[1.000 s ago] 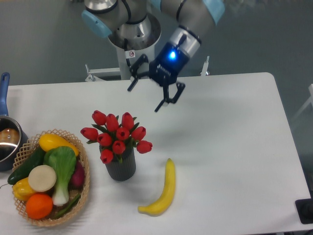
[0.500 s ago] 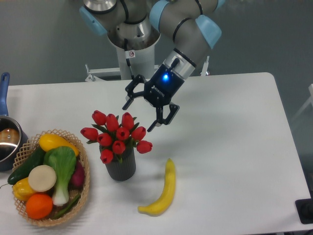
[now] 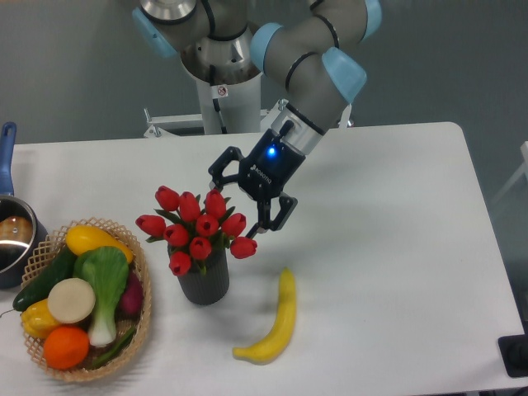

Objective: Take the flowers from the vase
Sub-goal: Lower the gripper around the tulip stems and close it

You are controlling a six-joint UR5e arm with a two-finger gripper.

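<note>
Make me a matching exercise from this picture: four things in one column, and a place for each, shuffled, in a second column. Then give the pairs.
Things:
1. flowers
2. banana
3. orange
4. gripper

Places:
A. lying on the white table, right of the vase
B. in the woven basket, at its near end
C. standing in the dark grey vase
D. open, at the right edge of the red buds

Pairs: 1-C, 2-A, 3-B, 4-D

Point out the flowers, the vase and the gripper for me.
flowers [image 3: 198, 227], fixed camera, on a central red bud.
vase [image 3: 204, 285], fixed camera, on its ribbed grey wall.
gripper [image 3: 236, 208], fixed camera, midway between the open fingertips.
</note>
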